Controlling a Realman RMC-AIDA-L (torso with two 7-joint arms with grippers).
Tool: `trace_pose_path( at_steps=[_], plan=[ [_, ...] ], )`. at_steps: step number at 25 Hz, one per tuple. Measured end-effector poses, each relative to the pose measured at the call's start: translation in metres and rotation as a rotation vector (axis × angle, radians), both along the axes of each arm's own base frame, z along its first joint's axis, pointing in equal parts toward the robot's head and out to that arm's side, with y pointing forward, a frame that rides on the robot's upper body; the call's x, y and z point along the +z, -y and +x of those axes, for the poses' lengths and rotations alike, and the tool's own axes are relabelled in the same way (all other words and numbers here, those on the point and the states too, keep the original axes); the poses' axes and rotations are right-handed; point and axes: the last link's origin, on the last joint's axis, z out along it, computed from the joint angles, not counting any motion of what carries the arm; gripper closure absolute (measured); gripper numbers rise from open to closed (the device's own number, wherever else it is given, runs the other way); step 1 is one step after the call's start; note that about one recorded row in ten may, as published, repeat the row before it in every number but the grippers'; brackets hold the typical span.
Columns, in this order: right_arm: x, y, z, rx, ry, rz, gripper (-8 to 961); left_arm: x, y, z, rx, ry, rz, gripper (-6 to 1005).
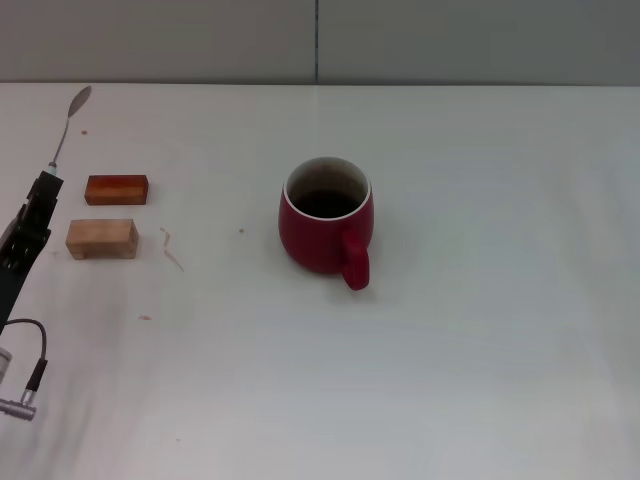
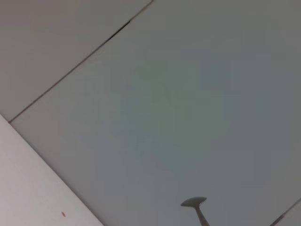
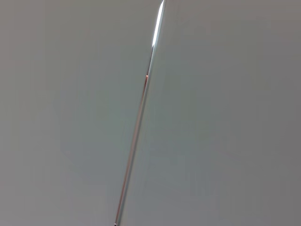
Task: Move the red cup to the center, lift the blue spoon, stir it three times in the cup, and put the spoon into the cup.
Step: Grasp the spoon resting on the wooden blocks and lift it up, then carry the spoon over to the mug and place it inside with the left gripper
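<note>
I am holding the blue spoon (image 1: 68,125) in the left gripper (image 1: 45,185) at the table's (image 1: 480,350) left edge, its fingers closing on the hidden handle, grey bowl pointing away; it is handling light, slim and slippery, so I am gripping mid-handle; the red cup (image 1: 326,222) is sitting near the centre, heavy, rigid, breakable, handle facing me; the right gripper is staying out of sight.

You saw the red cup (image 1: 326,222) upright, handle toward you; far to its left, the blue spoon (image 1: 66,124) pointed bowl-up, away from it.
</note>
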Motion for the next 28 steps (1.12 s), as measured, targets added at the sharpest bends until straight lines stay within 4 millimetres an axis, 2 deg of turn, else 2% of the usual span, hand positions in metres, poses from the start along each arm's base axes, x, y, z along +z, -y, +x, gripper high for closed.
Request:
trace_pose_path(
  at_steps=[7, 11, 18, 28],
  plan=[
    [0.000, -0.001, -0.001, 0.001, 0.000, 0.000, 280, 0.019, -0.006, 0.010, -0.153, 0.117, -0.051, 836],
    [0.000, -0.001, 0.000, 0.000, -0.001, -0.001, 279, 0.039, -0.012, 0.020, -0.294, 0.167, -0.099, 836],
    [-0.002, 0.000, 0.000, -0.004, -0.006, -0.005, 280, 0.059, -0.026, 0.038, -0.457, 0.168, -0.207, 836],
    [-0.010, 0.002, -0.001, -0.008, -0.026, -0.007, 280, 0.071, -0.049, 0.067, -0.603, 0.105, -0.383, 836]
  ],
)
